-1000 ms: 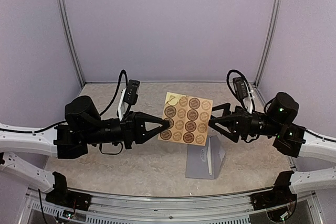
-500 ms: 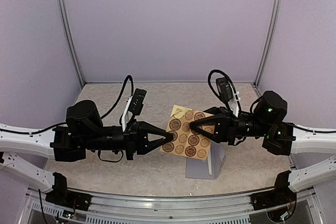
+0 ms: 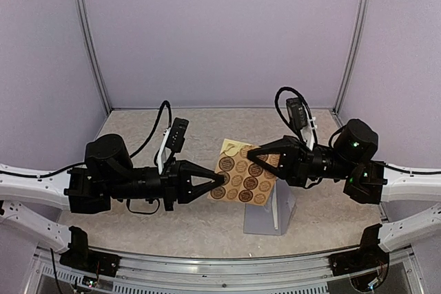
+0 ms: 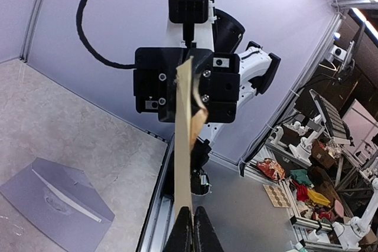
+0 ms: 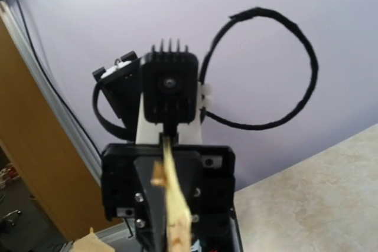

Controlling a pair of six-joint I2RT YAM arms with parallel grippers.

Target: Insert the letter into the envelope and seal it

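The grey-lavender envelope (image 3: pixel 264 213) lies flat on the table under the right arm, also low left in the left wrist view (image 4: pixel 52 206). A thin white strip runs along its flap; I cannot tell whether that is the letter. A tan sheet of round brown stickers (image 3: pixel 241 175) hangs in the air between the arms. My left gripper (image 3: pixel 222 180) is shut on its left edge, the sheet edge-on (image 4: pixel 183 157) between the fingertips (image 4: pixel 183 234). My right gripper (image 3: pixel 252 151) is shut on the sheet's upper part, which appears blurred and edge-on (image 5: pixel 175 205) in its wrist view.
Lavender walls with metal posts (image 3: pixel 89 39) close the back and sides. A metal rail (image 3: pixel 220 266) runs along the near table edge. Each arm's black cable (image 3: pixel 157 111) loops above its wrist. The speckled tabletop (image 3: pixel 172 225) extends in front of the left arm.
The right gripper swung left from the sheet's right side onto its upper part and went from open to shut. The sheet dropped slightly and tilted. The left arm shifted a little.
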